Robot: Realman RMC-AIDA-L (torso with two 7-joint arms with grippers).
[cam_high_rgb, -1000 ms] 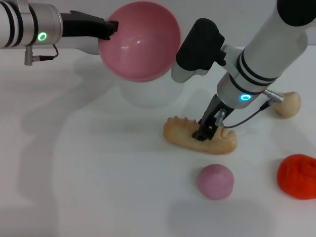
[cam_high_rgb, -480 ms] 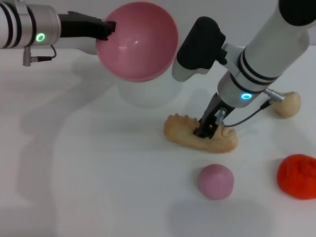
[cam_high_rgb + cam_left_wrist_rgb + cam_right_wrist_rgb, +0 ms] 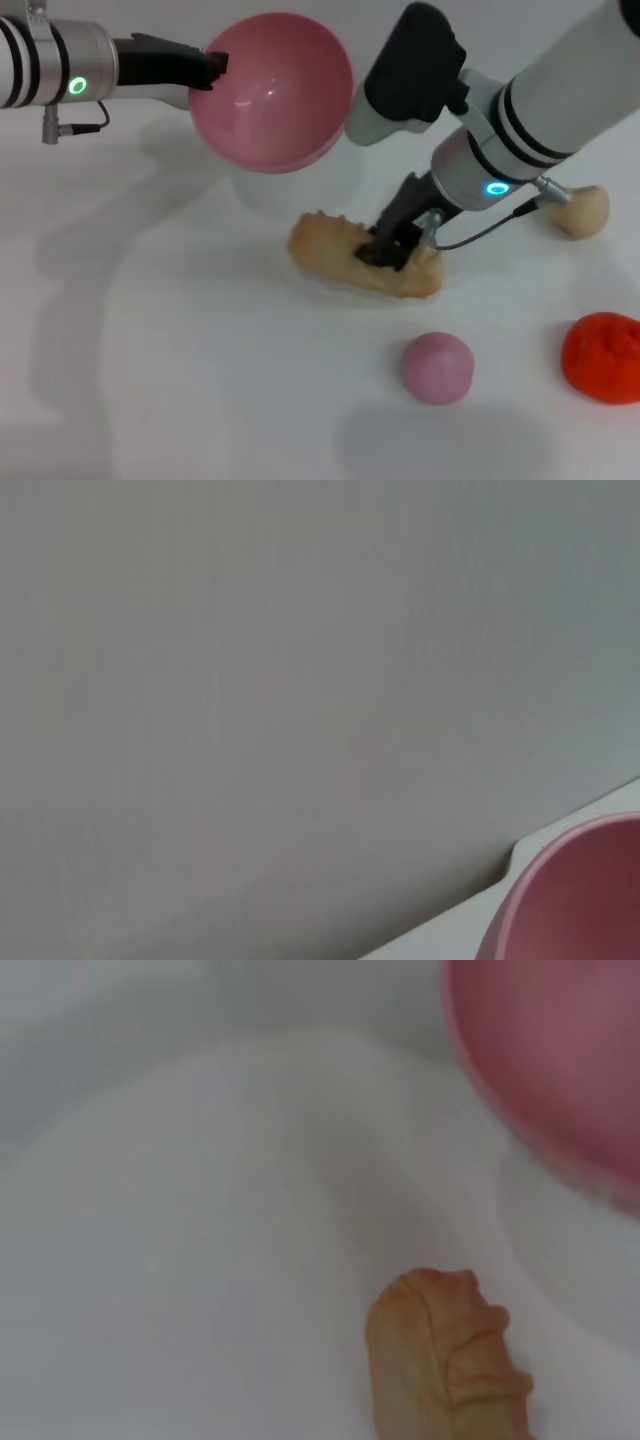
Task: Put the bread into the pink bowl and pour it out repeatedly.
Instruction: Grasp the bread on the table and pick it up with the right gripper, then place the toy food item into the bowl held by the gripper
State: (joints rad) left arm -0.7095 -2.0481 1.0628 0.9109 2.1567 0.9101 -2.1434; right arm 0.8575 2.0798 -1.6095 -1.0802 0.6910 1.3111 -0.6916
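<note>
Right end effector [image 3: 392, 247] clamped mid-length on bread [image 3: 340, 262]; left end effector [image 3: 205, 66] gripping raised pink bowl [image 3: 272, 92] by its rim; risk: long loaf pivots and slips free during transfer

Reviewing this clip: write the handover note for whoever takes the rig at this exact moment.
Left gripper: shut on the rim of the pink bowl, held in the air, tilted, nothing visible inside.
Right gripper: shut on the middle of the bread, which looks just off the table, below the bowl.
Done: bread grasped.
Left: carry the bread into the bowl, release, then pour it out and repeat.
</note>
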